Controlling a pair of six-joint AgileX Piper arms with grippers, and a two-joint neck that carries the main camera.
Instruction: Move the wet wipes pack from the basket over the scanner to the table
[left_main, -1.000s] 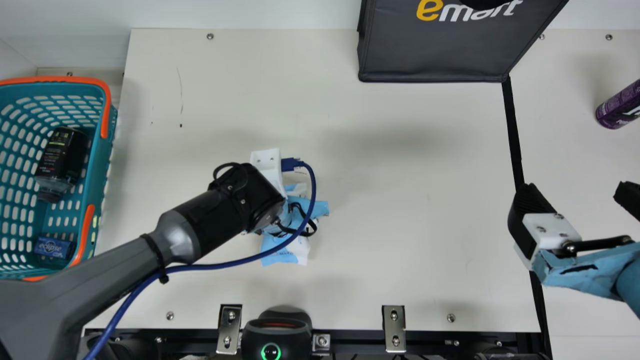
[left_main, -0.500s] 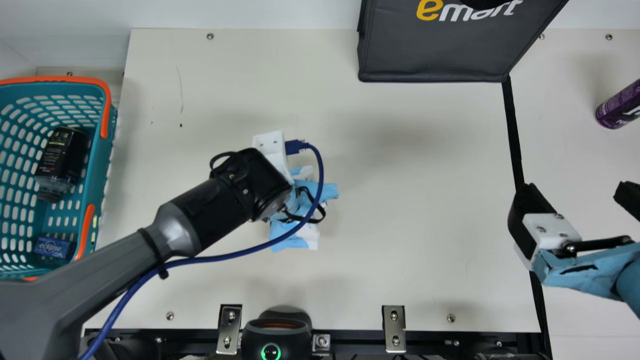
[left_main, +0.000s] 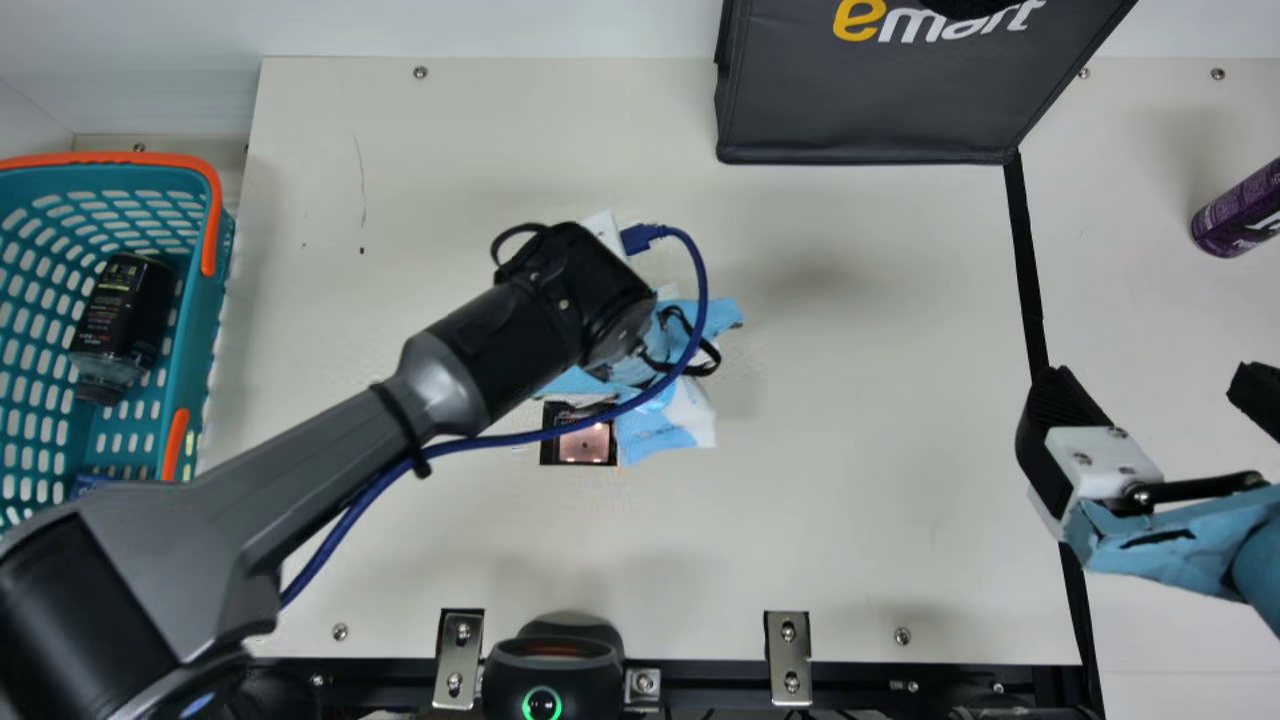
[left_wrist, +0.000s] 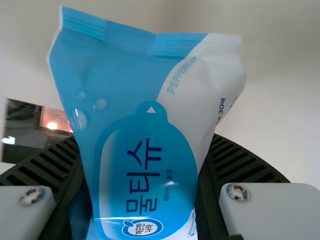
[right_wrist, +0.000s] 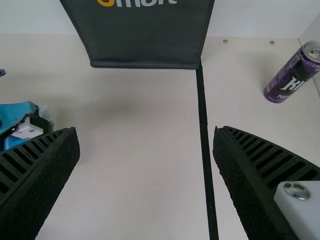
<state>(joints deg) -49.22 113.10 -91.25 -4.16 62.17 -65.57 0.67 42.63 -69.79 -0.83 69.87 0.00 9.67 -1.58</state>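
Two ribbed fingers of my left gripper (left_wrist: 144, 157) pinch the wet wipes pack (left_wrist: 135, 75) across its body, one on each side, its crimped end jutting out past them. In the main view the pack is near the middle, partly under my wrist, with the scanner (left_main: 583, 445), a glowing dark-framed window in the table (left_main: 850, 500), at about eight o'clock from it. I can't tell how high the pack hangs. The basket (left_main: 207, 330) sits at nine o'clock in that view and the black bag (left_main: 860, 110) at one.

I judge the pack fairly light but dense for its size with moist wipes, soft and apt to sag or twist if I swing it quickly. Its glossy film may slide, so I want firm, even pressure on the thick middle. The crimped ends would fold and give me little to hold; too hard a squeeze might bulge the pack. It isn't fragile, yet I'd lower it gently and flat onto the table before letting go.

My right gripper (left_main: 1155, 395), at three o'clock, has its fingers spread wide with nothing between them.
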